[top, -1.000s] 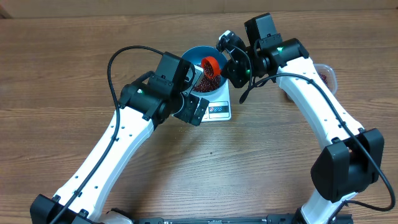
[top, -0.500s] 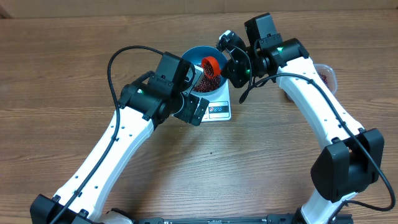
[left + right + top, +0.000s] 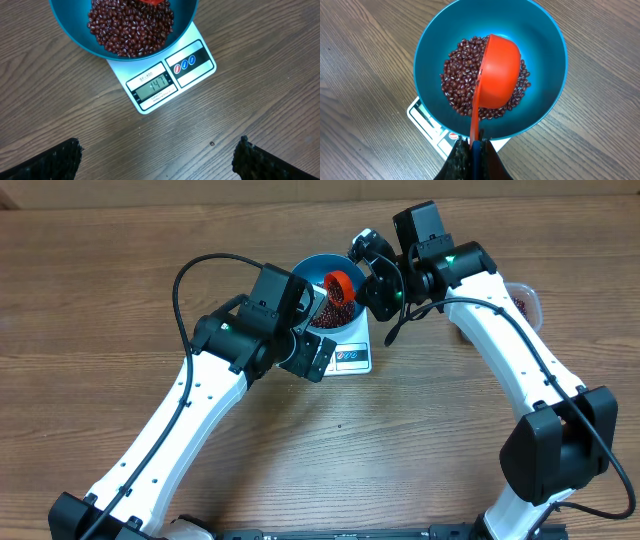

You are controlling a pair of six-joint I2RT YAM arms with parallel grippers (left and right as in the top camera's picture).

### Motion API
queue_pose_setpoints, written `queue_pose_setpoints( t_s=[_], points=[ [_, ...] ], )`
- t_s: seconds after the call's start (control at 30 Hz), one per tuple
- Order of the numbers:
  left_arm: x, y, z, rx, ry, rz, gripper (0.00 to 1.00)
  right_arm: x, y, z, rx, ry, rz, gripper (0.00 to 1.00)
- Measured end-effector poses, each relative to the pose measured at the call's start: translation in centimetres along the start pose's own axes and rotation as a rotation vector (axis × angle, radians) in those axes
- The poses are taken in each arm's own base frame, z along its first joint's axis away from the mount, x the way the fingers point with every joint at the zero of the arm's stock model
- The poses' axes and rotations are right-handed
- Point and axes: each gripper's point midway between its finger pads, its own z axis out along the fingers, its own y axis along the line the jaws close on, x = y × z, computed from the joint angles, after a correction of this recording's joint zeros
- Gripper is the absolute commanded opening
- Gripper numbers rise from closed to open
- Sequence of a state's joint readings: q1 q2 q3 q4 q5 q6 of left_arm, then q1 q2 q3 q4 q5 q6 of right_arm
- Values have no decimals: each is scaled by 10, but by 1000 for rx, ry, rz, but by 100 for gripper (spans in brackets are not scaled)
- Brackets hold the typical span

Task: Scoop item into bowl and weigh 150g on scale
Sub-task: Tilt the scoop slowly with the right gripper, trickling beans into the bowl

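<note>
The blue bowl (image 3: pixel 545 35) stands on the white scale (image 3: pixel 195 70) and holds a heap of dark red-brown beans (image 3: pixel 131 27). My right gripper (image 3: pixel 475 147) is shut on the handle of an orange scoop (image 3: pixel 497 75), which is tipped on its side over the beans inside the bowl. My left gripper (image 3: pixel 159 157) hangs open above bare table in front of the scale, with nothing between its fingers. From overhead, the bowl (image 3: pixel 312 268) and scoop (image 3: pixel 339 283) show between the two arms, and the scale (image 3: pixel 352 352) peeks out below.
A clear plastic tub (image 3: pixel 525 300) with more beans sits at the right, partly behind my right arm. Wooden table (image 3: pixel 90 300) spreads out on all sides of the scale.
</note>
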State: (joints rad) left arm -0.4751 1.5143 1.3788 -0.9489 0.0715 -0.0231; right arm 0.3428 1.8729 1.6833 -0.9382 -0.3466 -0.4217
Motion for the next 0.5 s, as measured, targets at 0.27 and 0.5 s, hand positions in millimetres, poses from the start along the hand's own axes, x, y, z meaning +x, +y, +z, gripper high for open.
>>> queue_pose_setpoints(
  t_s=[0.27,0.5],
  points=[
    [0,0,0,0,0,0,100,7,4,0,-16,29,-17,4],
    [0,0,0,0,0,0,99,10,6,0,-29,38,-22,4]
  ],
)
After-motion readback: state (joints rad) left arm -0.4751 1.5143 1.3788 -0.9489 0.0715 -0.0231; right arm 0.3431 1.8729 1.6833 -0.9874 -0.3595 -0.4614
